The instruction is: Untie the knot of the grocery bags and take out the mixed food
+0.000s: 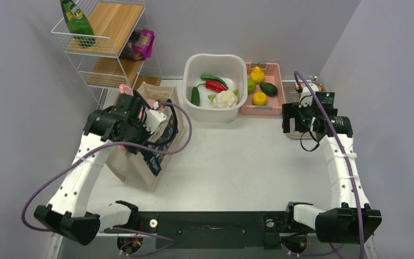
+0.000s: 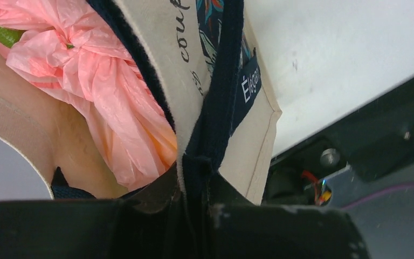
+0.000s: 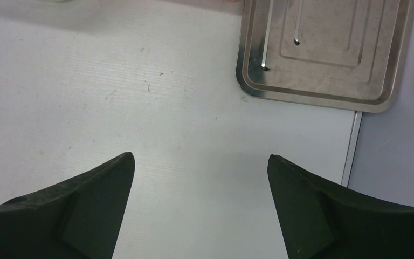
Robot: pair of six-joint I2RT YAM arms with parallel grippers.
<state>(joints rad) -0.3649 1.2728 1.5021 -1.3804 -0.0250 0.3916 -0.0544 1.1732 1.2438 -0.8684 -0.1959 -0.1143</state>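
Observation:
The beige canvas tote (image 1: 140, 162) with black straps stands at the table's left. The thin pink plastic bag (image 2: 94, 81) sits inside it, its top bunched and crumpled; I cannot make out the knot clearly. A bit of green (image 2: 2, 35) shows through the pink plastic. My left gripper (image 2: 194, 172) is shut on the tote's near rim where the black strap (image 2: 221, 91) is sewn on, and it also shows in the top view (image 1: 159, 120). My right gripper (image 3: 200, 156) is open and empty above bare table at the right (image 1: 290, 117). A green bottle (image 1: 77, 21) stands on the wire shelf.
A wire shelf (image 1: 105, 48) at back left holds a purple snack packet (image 1: 143, 43). A white basin (image 1: 191, 73) holds cauliflower and peppers. A pink basket (image 1: 272, 69) holds yellow and green fruit. A metal tray (image 3: 323, 54) lies just beyond my right gripper.

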